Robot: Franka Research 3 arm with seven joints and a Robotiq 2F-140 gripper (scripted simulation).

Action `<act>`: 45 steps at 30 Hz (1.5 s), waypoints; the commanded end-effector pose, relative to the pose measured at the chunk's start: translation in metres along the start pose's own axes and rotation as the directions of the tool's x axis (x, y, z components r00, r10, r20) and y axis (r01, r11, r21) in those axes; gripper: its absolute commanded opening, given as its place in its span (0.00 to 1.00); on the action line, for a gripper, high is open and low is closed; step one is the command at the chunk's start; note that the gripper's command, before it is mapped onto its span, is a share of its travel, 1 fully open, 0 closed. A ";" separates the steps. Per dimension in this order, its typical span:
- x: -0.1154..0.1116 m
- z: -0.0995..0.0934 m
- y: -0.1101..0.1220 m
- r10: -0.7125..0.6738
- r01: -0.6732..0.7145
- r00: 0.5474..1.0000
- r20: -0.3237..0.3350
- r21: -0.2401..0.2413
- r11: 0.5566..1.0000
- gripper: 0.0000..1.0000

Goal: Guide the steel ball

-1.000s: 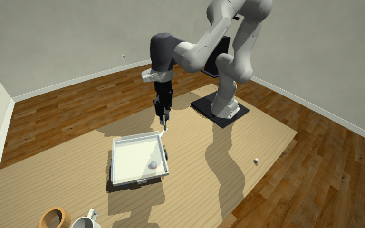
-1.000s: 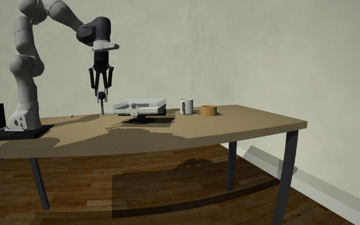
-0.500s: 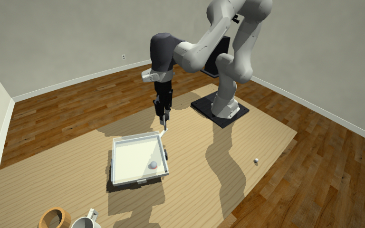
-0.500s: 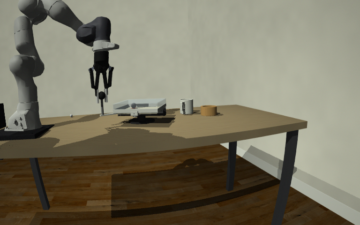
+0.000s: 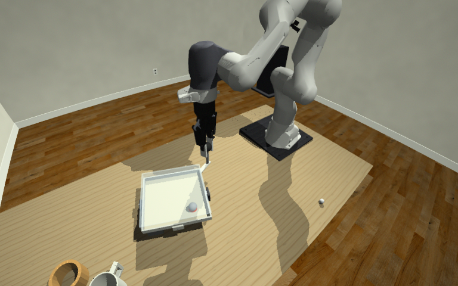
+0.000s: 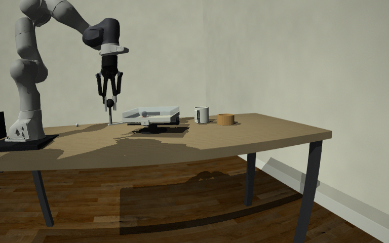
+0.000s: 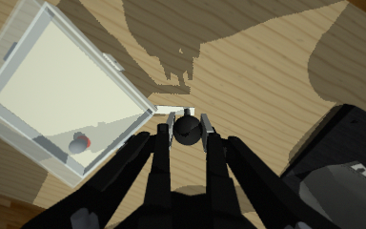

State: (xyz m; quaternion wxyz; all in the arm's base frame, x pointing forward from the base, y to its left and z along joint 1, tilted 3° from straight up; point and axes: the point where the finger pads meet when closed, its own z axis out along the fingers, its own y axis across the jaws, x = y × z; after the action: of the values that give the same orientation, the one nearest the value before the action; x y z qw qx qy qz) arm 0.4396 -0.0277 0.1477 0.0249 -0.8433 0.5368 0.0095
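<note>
Left of the gripper lies the clear-lidded plate, and the steel ball sits in its corner, partly over the red printed spot. From the plate's nearest corner a short white arm reaches right to an upright lever stalk. The jaws stand narrow, clamped on its black knob, directly above the stalk. Judged from this, levelling hinges on steering that knob without disturbing the ball.

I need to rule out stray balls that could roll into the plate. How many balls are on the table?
2. One ball is under the plate's lid, on the red spot. A small white ball lies loose near the table edge. Others may be hidden.
</note>
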 end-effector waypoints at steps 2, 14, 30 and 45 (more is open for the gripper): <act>0.005 -0.002 -0.002 0.005 -0.005 1.000 -0.005 0.007 1.000 0.00; 0.005 -0.002 -0.002 0.005 -0.005 1.000 -0.005 0.007 1.000 0.36; 0.005 -0.002 -0.002 0.005 -0.005 1.000 -0.005 0.007 1.000 0.36; 0.005 -0.002 -0.002 0.005 -0.005 1.000 -0.005 0.007 1.000 0.36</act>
State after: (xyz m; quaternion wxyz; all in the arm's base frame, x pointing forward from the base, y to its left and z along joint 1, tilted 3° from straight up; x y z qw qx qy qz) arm 0.4413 -0.0294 0.1489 0.0260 -0.8423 0.5383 0.0077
